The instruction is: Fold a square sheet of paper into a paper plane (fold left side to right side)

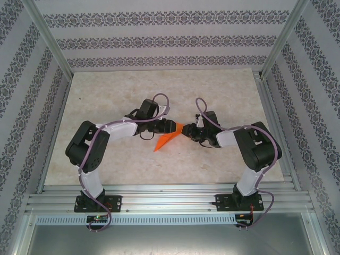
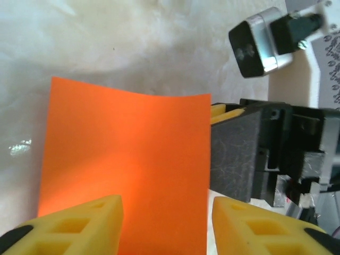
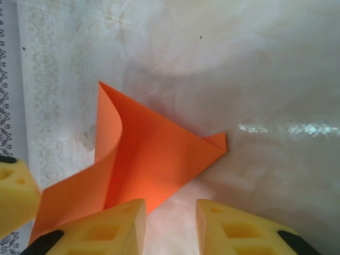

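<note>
The square sheet of paper (image 1: 166, 141) is bright orange and lies partly folded at the middle of the table, between the two arms. In the right wrist view the paper (image 3: 159, 154) forms a pointed triangle with one flap curling up at the left. My left gripper (image 1: 173, 127) stands open, and the raised flap (image 2: 127, 154) fills the space past its yellow fingers (image 2: 85, 223). My right gripper (image 3: 170, 215) is open too, with bare table between its fingertips; its left finger (image 3: 114, 226) overlaps the paper's near edge. The right gripper's dark body (image 2: 249, 154) is close beside the flap.
The pale marble-patterned table (image 1: 159, 90) has free room behind and to both sides of the paper. Aluminium rails (image 1: 170, 194) run along the near edge. Patterned walls and metal posts (image 1: 50, 42) enclose the workspace.
</note>
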You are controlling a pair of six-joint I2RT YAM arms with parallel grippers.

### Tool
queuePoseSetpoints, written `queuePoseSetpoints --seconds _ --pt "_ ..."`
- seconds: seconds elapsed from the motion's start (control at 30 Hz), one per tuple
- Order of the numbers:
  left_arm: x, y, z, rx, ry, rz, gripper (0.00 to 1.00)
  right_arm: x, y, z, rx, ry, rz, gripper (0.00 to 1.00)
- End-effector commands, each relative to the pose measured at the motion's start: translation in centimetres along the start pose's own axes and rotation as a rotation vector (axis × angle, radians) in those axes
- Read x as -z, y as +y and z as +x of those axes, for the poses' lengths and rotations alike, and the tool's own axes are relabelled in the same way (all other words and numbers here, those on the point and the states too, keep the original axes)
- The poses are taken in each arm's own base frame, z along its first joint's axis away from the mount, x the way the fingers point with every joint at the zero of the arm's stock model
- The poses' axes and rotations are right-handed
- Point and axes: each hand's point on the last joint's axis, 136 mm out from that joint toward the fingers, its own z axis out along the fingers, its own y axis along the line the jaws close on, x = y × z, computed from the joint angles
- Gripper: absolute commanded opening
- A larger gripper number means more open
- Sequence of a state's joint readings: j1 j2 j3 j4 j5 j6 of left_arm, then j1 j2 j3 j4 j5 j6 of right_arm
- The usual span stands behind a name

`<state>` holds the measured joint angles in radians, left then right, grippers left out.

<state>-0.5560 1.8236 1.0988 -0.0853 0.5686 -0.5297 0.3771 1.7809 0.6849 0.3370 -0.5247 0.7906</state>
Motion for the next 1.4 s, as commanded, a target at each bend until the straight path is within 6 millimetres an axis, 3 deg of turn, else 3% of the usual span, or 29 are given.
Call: queuePoseSetpoints --seconds 0.0,0.13,0.3,0.53,0.97,1.37 --pt "3.0 -1.5 -1.4 -0.114 -0.034 -0.036 0.57 -1.1 -0.1 -1.0 0.022 -0.019 0.011 0.31" --pt "4.3 -1.4 0.1 -0.189 0.001 -0.067 0.65 -1.2 -0.1 -1.1 0.02 -0.016 0.011 0.31" --pt "5.6 -1.5 3.5 -0.276 0.025 -0.072 0.66 -1.2 -0.2 -1.0 0.017 -0.013 0.016 0.31" --pt "5.0 -0.5 7.7 -0.383 0.08 -0.199 0.66 -1.4 -0.3 -0.9 0.013 -0.007 0.015 0.31" --pt "1.4 2.3 7.7 -0.489 0.156 -0.4 0.58 -1.5 -0.7 -0.7 0.005 0.0 0.024 0.32" --pt "0.8 4.0 6.7 -0.52 0.164 -0.504 0.47 -1.5 -0.5 -0.7 0.007 0.0 0.015 0.32"
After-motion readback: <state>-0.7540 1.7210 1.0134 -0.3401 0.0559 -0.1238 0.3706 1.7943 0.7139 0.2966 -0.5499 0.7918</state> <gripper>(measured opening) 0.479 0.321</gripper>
